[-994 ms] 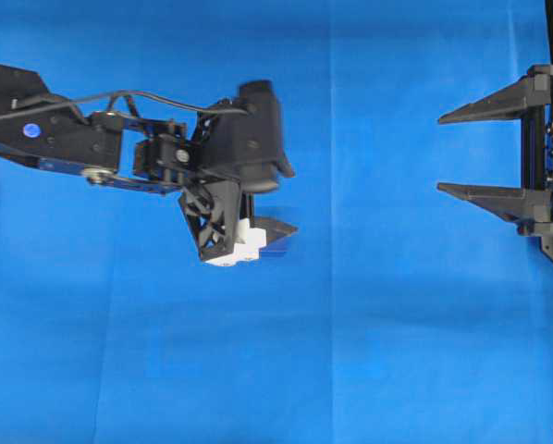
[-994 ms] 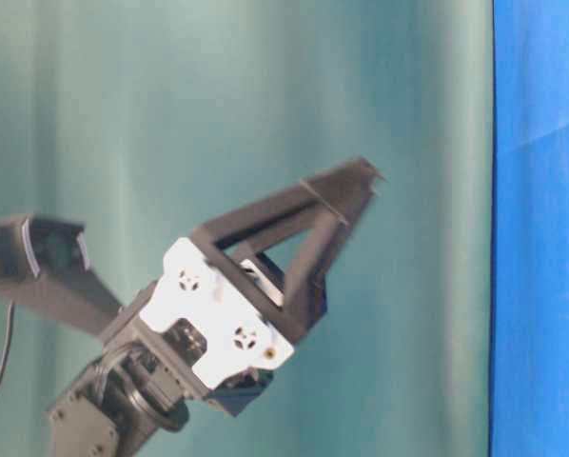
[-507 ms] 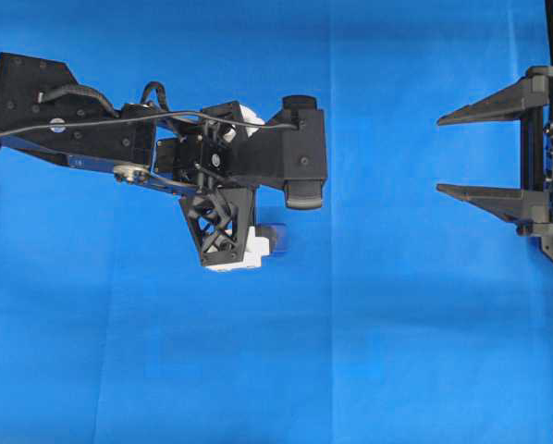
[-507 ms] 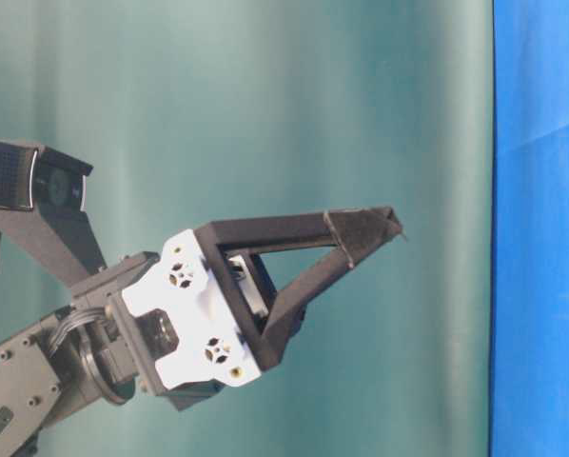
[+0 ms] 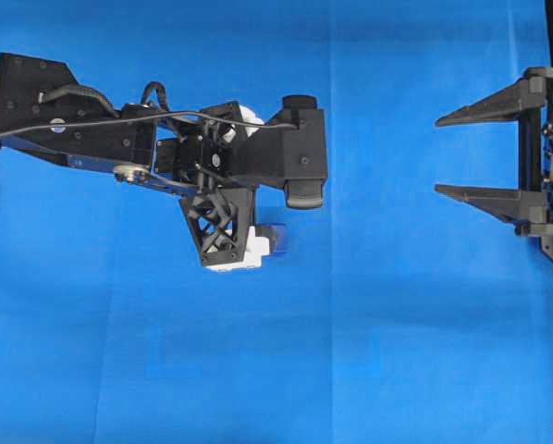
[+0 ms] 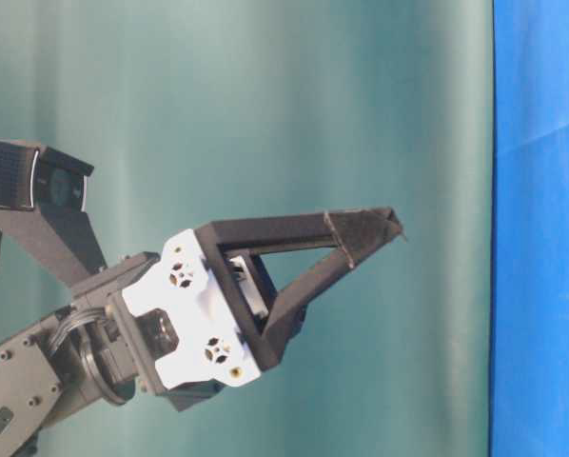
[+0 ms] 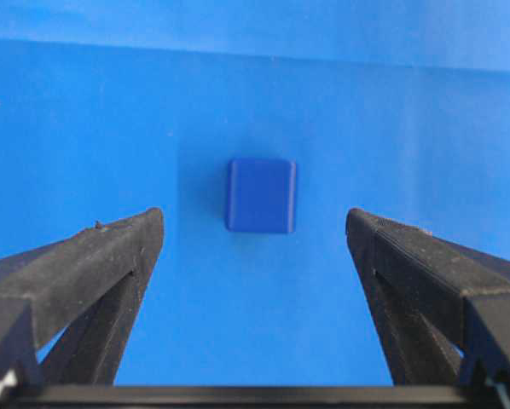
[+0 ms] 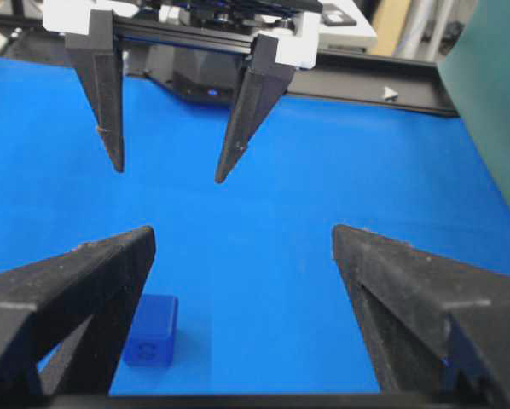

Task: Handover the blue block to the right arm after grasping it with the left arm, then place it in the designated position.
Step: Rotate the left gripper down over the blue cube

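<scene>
1. The left arm's gripper [image 7: 255, 247] is spread wide and holds nothing. It hangs above the blue cloth [image 5: 397, 324], fingers pointing down.
2. In the left wrist view the blue block [image 7: 261, 195] lies flat on the cloth, centred between the two fingertips [image 7: 127, 243] but apart from both. This placement appears deliberate: a straight descent would put one finger on each side of the block.
3. The right arm's gripper [image 5: 440, 154] is also fully open and empty. It waits at the right edge of the overhead view, fingers level and pointing toward the left arm, well apart from it. This pose suits receiving the block later.
4. In the right wrist view the block [image 8: 150, 330] sits on the cloth low in the frame, beside that gripper's finger [image 8: 76, 290] and short of the left gripper [image 8: 165, 175].
5. The block is a cube and shows no long axis. Its side faces run roughly parallel to the left finger pads, so flat faces are presented for the grasp.
6. Judged stage: pre-grasp alignment; the grasp, handover and placement remain.
</scene>
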Available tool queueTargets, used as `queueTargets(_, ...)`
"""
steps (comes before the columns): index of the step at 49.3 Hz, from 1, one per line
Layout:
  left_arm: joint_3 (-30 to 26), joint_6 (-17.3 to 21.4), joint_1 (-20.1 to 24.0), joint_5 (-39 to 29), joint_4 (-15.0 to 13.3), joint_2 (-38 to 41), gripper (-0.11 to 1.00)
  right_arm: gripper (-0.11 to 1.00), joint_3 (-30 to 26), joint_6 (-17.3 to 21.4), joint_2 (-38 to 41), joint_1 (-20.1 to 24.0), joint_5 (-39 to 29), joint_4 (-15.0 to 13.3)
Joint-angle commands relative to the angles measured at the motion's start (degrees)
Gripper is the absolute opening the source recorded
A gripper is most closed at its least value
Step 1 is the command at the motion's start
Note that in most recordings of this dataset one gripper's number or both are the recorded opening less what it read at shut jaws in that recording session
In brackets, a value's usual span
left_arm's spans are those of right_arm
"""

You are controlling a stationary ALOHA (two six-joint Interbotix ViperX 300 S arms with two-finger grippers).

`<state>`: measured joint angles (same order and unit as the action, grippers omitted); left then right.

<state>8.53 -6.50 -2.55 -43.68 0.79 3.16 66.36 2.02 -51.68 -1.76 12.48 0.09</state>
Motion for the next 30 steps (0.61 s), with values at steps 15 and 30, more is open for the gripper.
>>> queueTargets(15, -1.41, -0.09, -0.18, 0.18, 0.18, -0.79, 0.91, 0.96, -1.49, 0.09, 0.53, -0.18, 0.26, 0.18)
queueTargets(30, -1.41, -0.18, -0.62, 0.09, 0.18, -0.79, 0.91, 0.96, -1.49, 0.09, 0.62, -0.18, 0.18, 0.18)
